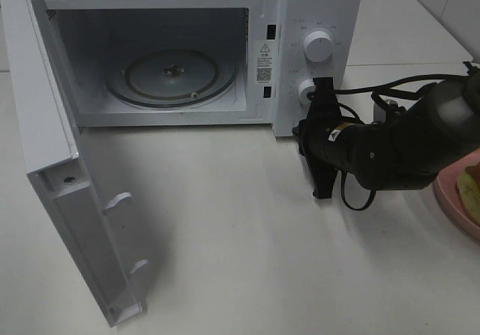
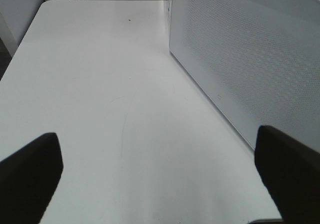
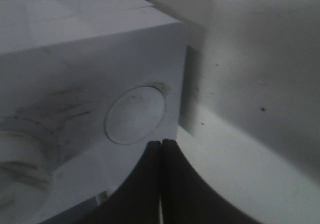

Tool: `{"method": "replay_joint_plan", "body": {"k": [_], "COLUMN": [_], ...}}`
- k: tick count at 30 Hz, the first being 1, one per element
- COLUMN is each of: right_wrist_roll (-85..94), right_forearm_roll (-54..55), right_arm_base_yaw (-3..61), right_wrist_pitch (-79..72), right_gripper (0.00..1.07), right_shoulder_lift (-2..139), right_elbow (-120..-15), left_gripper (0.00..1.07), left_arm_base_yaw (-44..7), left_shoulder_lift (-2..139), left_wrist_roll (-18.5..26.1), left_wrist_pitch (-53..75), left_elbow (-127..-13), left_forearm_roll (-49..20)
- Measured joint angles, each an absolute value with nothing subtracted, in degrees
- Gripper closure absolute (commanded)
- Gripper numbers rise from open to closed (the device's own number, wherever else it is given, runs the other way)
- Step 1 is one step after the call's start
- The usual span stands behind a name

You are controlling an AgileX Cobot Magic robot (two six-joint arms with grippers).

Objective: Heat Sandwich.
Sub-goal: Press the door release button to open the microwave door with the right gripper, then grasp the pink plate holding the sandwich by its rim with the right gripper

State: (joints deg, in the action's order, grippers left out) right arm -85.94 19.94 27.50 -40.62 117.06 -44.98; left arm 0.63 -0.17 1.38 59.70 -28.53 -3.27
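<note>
The sandwich (image 1: 470, 182) is seen only as a sliver at the 3 o'clock edge of the high view, lying on a pink plate (image 1: 452, 200). Both are cut off by the frame, and the bread and filling are mostly hidden by the right arm. Only a yellowish patch can be made out.

Just toward 9 o'clock from the plate, the right claw (image 1: 301, 135) is held low at the microwave's (image 1: 315, 5) front right corner, below the two knobs (image 1: 318, 48). In the right wrist view the claw (image 3: 161, 151) is shown with its fingers pressed together and nothing between them. A round disc (image 3: 135, 115) on a white face lies just beyond the tips. That view is blurred and dim, so contact cannot be judged.

The microwave is set at 12 o'clock on the white table (image 1: 240, 230). Its door (image 1: 67, 200) is swung wide toward 8 o'clock, and a bare glass turntable (image 1: 171, 76) is exposed inside.

The left claw (image 2: 160, 184) is not seen in the high view. In its own wrist view only two dark fingers (image 2: 30, 179) are visible, spread far apart over bare table and holding nothing, with the microwave's perforated wall (image 2: 250, 58) alongside.
</note>
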Motion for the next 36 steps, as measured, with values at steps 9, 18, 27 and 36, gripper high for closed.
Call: {"method": "replay_joint_plan", "body": {"k": [9, 18, 27, 36], "right_wrist_roll": [-85.5, -82.4, -77.3, -60.8], "right_forearm_roll": [19.1, 13.7, 0.7, -0.3], "right_arm_base_yaw": [27.5, 27.4, 27.4, 27.4], "right_wrist_pitch": [-39.7, -30.8, -18.0, -5.1], "right_gripper": [1.06, 1.03, 1.02, 1.0], "right_shoulder_lift": [111.0, 103.3, 97.7, 93.3], "right_elbow": [-39.8, -36.3, -36.1, -36.0], "left_gripper": [0.07, 0.07, 0.07, 0.07], "left_arm_base_yaw": [0.6, 0.6, 0.6, 0.6], "left_shoulder_lift": [-0.2, -0.2, -0.2, -0.2], "left_wrist_roll": [1.4, 1.4, 1.4, 1.4], "left_wrist_pitch": [59.7, 59.7, 59.7, 59.7], "left_elbow": [-28.5, -28.5, -28.5, -28.5], "left_forearm_roll": [-3.3, -3.3, -3.3, -3.3]}}
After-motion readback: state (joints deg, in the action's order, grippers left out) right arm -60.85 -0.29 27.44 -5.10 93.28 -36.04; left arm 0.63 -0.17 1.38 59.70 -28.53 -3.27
